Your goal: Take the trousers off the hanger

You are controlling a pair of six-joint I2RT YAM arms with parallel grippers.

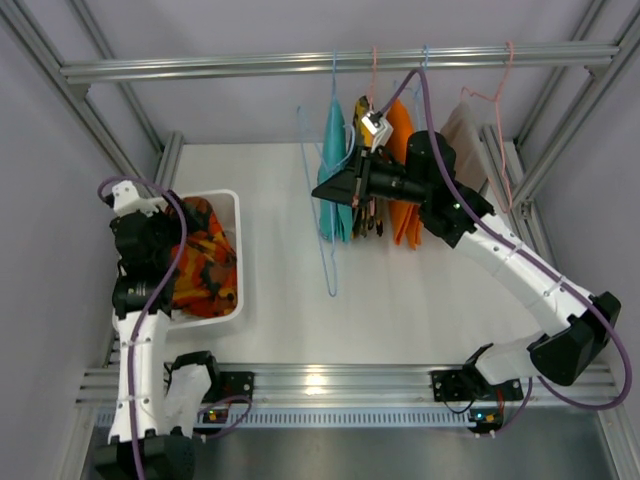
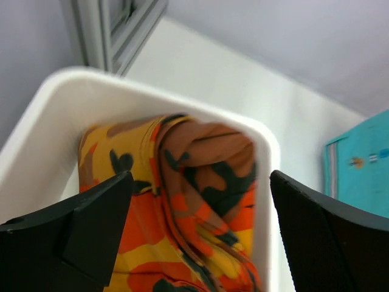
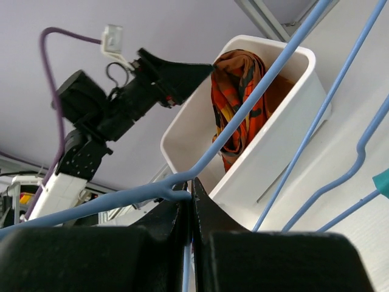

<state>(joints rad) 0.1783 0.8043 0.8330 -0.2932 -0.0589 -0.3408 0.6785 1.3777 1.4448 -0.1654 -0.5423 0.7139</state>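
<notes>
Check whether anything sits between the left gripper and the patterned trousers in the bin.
Nothing visible does. The left gripper hangs open right over the patterned trousers, which lie uncovered in the white bin.

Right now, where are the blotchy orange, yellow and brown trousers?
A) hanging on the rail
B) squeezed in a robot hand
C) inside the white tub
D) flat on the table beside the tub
C: the blotchy trousers lie bunched inside the white tub, and the left gripper hangs open over them, gripping nothing.
</notes>
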